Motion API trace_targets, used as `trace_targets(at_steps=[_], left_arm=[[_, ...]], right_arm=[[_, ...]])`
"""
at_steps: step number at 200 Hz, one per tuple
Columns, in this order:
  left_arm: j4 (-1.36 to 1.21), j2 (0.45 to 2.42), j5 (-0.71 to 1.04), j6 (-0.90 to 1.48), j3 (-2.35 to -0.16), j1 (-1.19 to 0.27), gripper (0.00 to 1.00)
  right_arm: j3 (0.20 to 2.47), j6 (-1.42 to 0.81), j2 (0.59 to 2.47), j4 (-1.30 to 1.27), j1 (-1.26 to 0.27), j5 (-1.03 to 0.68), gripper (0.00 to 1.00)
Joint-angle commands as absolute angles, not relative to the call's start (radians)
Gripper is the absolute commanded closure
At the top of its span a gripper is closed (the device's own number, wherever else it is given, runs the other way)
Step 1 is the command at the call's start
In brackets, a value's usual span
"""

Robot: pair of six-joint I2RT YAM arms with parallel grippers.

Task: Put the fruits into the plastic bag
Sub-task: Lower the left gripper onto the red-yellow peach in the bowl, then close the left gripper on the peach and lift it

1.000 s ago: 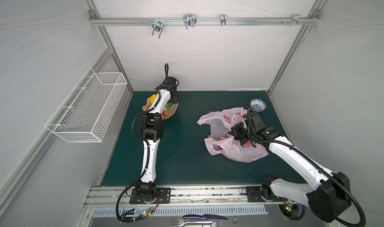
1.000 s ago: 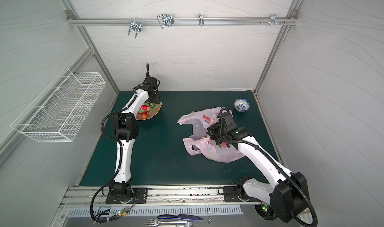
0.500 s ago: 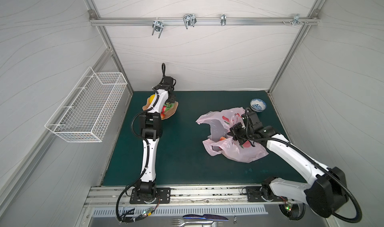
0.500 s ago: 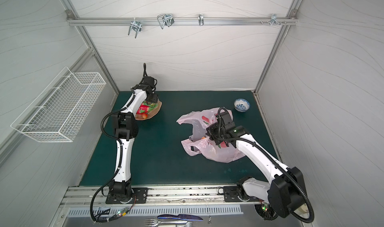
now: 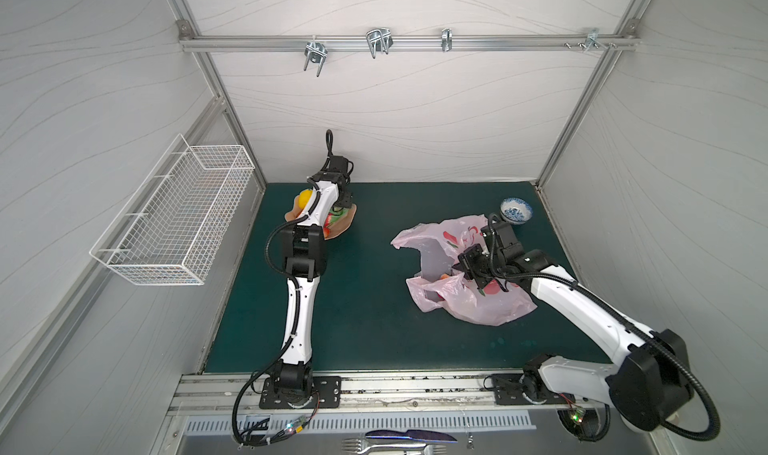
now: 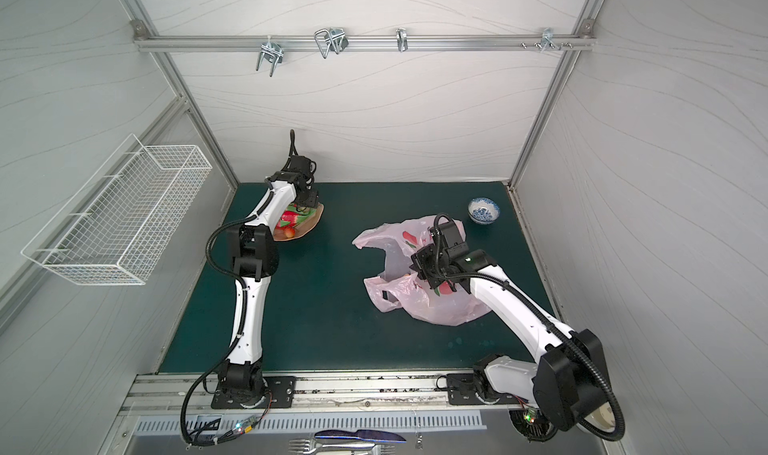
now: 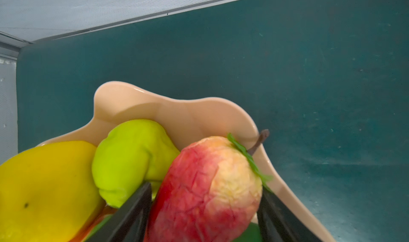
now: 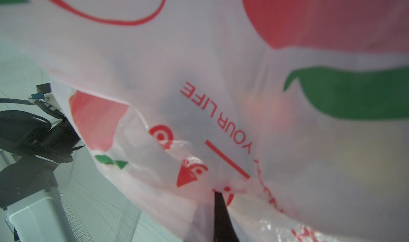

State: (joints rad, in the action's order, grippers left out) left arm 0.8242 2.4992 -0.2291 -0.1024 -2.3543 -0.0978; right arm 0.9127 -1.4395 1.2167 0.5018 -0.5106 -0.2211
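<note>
Matting point(image 5: 365, 315), dark green, carries the plastic bag point(image 5: 478, 307) between white walls point(image 5: 395, 112).

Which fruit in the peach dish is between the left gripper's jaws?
The red-and-yellow fruit with a stem and green leaf; the green pear and yellow fruit lie beside it, outside the jaws.

Fruits point(image 6: 289, 218) contained in dish point(image 6: 315, 223), far left on mat point(image 5: 365, 307); plastic bag point(image 5: 478, 307) laid right; bowl point(image 5: 516, 210) set behind bag; basket point(image 5: 174, 224) hung on left wall.
</note>
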Motion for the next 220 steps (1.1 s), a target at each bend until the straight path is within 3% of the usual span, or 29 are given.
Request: trace_targets(at_steps=[1, 75, 220], left_arm=[[0.809, 2.530, -0.215, -0.114, -2.395, -0.091, 0.25], [0.756, 2.443, -0.217, -0.119, -2.258, -0.090, 0.44], [0.685, 2.282, -0.177, -0.098, -2.104, -0.088, 0.57]], right_arm=[[0.941, -1.441, 1.224, 0.508, -0.508, -0.225, 1.00], [0.945, -1.445, 1.221, 0.503, -0.508, -0.219, 1.00], [0.954, -1.445, 1.207, 0.505, -0.508, -0.203, 1.00]])
